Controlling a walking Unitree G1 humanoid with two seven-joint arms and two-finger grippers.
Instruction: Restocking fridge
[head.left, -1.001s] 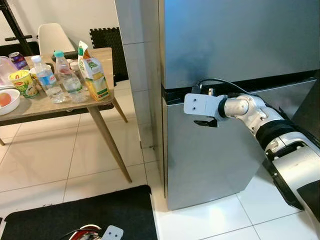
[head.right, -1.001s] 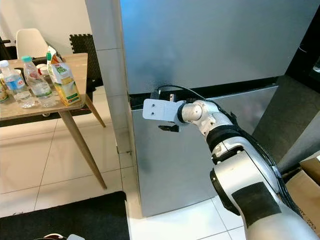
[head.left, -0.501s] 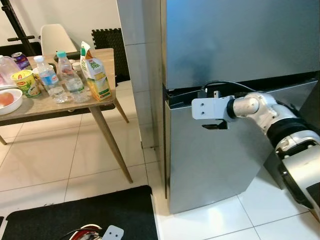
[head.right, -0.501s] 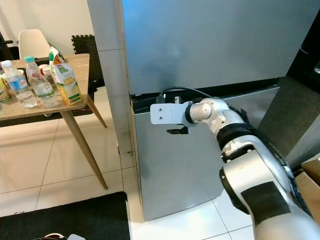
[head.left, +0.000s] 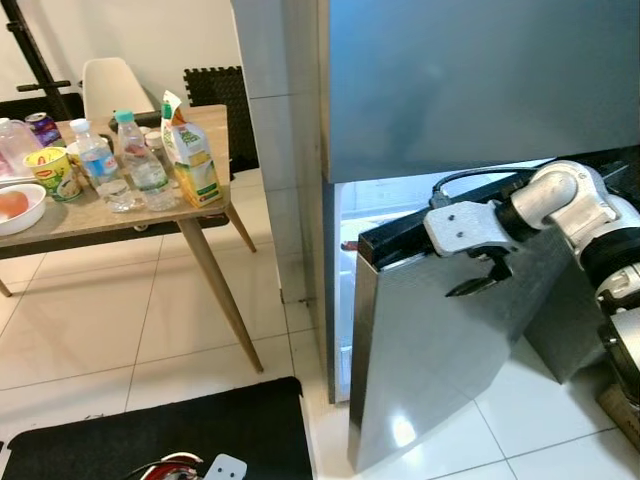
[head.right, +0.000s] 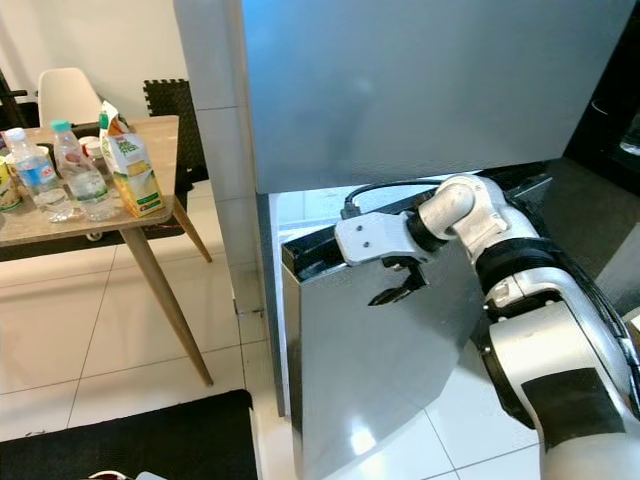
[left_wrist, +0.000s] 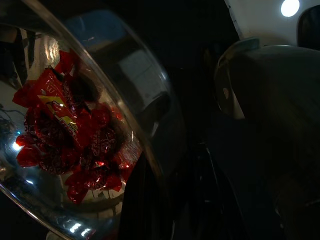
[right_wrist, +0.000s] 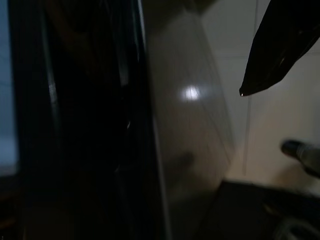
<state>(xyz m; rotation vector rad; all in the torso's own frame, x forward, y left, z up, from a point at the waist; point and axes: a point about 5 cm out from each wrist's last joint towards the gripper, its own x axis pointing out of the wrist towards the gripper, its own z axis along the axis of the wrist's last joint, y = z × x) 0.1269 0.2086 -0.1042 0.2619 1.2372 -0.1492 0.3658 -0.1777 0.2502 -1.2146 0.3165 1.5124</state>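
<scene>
Fridge (head.left: 470, 90) lower door (head.left: 440, 350) stands ajar; right end effector (head.left: 478, 280) hooks its top edge, finger spread unclear. Bottles (head.left: 125, 170) and carton (head.left: 188, 150) sit on bench (head.left: 60, 215).

We see both eye views evenly bright and sharp, light spilling from the open fridge (head.left: 380, 205) and glaring on its lower door (head.left: 405, 432), while both wrist views stay dim, the right one blurred.
</scene>
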